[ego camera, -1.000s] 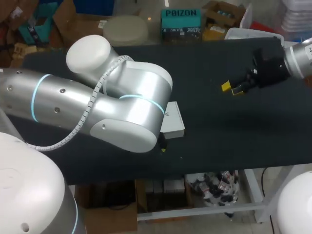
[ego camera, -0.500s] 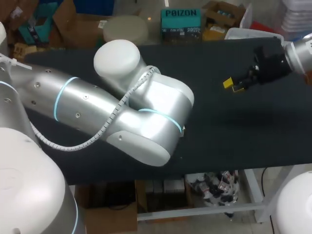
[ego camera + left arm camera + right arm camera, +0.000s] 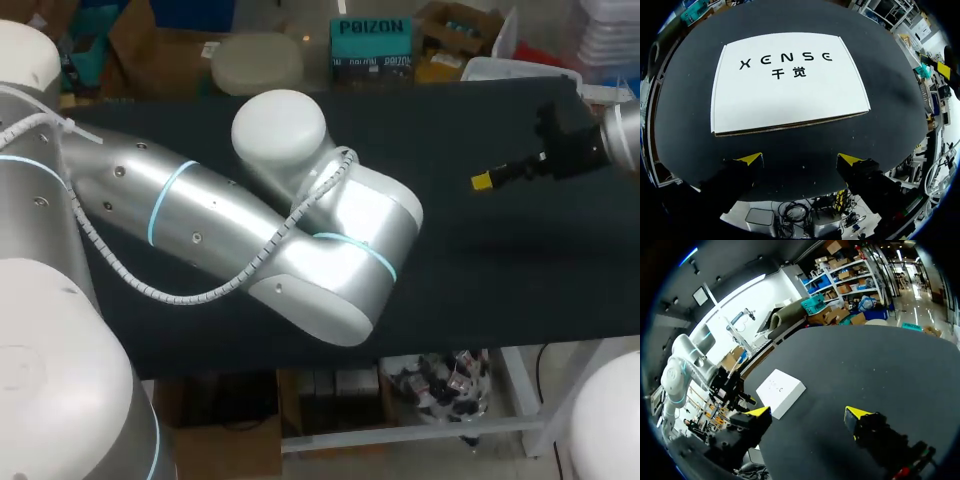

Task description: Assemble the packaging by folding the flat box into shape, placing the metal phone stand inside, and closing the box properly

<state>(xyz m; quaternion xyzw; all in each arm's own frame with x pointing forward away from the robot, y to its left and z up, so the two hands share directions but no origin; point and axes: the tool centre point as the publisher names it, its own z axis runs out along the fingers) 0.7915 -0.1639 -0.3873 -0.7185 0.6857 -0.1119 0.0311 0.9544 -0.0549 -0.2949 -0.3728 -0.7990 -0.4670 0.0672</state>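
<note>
Left hand [image 3: 800,160]: fingers spread wide with nothing between them, held over the black desk [image 3: 805,145]. The white box [image 3: 787,82] lies flat, printed face up, just ahead of the yellow tips and untouched. Right hand [image 3: 808,413]: likewise wide open and holding nothing, over bare desk well apart from the box [image 3: 781,390], which lies just beside the left arm [image 3: 677,375]. Head view: left arm [image 3: 300,250] reaches across the middle of the desk and hides the box, while the right hand [image 3: 486,181] is above the desk's right part.
</note>
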